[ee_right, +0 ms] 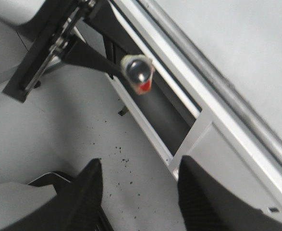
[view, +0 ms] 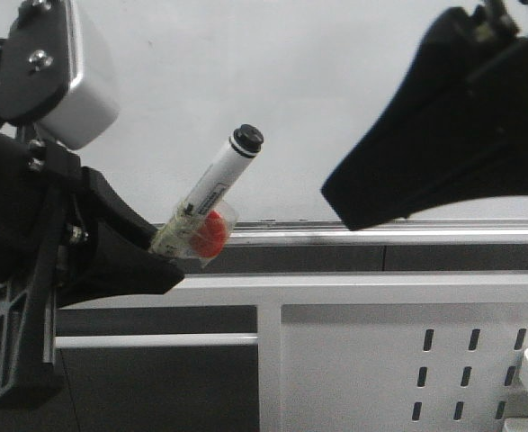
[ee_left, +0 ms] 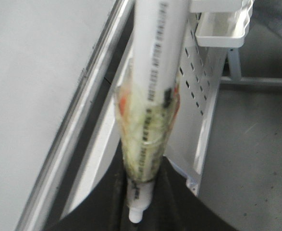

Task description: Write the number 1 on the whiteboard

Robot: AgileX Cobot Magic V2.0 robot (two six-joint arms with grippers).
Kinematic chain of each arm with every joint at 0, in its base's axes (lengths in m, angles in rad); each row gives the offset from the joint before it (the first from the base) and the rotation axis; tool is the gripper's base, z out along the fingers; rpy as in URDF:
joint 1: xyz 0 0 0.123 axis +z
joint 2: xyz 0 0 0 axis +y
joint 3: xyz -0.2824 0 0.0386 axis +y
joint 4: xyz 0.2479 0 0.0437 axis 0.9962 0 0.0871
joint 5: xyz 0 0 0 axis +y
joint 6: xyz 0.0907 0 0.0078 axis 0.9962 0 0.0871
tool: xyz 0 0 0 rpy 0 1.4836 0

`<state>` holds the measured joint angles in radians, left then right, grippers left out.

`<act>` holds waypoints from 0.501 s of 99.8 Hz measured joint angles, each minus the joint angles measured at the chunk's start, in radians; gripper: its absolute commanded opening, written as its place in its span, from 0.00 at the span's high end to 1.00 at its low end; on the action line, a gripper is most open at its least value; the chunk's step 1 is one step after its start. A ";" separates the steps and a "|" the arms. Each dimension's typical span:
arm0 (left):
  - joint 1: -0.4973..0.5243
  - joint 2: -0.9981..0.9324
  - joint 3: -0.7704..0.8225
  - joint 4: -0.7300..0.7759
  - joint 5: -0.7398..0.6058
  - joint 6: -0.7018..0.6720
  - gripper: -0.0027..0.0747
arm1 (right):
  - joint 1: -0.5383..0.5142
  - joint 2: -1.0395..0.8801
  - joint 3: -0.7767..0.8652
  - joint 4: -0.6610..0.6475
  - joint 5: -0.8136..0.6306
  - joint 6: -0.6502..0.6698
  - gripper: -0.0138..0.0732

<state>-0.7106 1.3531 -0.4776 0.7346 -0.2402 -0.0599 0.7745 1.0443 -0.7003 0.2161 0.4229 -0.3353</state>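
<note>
My left gripper (view: 160, 256) is shut on a white marker pen (view: 211, 193) with tape and a red part round its lower barrel. The pen slants up to the right, its black capped end in front of the whiteboard (view: 272, 81). The left wrist view shows the pen (ee_left: 155, 86) clamped between the black fingers, beside the whiteboard (ee_left: 30, 72) and its silver rail (ee_left: 90, 96). No number 1 stroke shows on the board. My right gripper (ee_right: 140, 166) is open and empty; it shows in the front view (view: 353, 202) as a dark shape at the right. In the right wrist view the pen (ee_right: 137, 72) shows end-on.
A silver tray rail (view: 380, 236) runs along the whiteboard's lower edge. Below it is a white perforated metal panel (view: 371, 369) on a white frame. A white tray (ee_left: 222, 29) hangs on that panel. The grey floor (ee_right: 131, 154) has tiny dark specks.
</note>
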 measured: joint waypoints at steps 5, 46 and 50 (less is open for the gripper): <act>-0.007 -0.008 -0.003 0.009 0.014 0.002 0.99 | 0.012 0.016 -0.014 -0.002 -0.012 0.000 0.45; -0.007 -0.012 -0.004 0.020 0.015 0.002 0.99 | 0.071 0.168 -0.091 -0.019 -0.134 -0.004 0.45; -0.007 -0.012 -0.004 0.020 0.015 0.002 0.99 | 0.071 0.179 -0.093 -0.023 -0.153 -0.004 0.45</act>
<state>-0.7174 1.3415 -0.4813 0.7545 -0.2253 -0.0580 0.8453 1.2232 -0.7933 0.1930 0.2704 -0.3393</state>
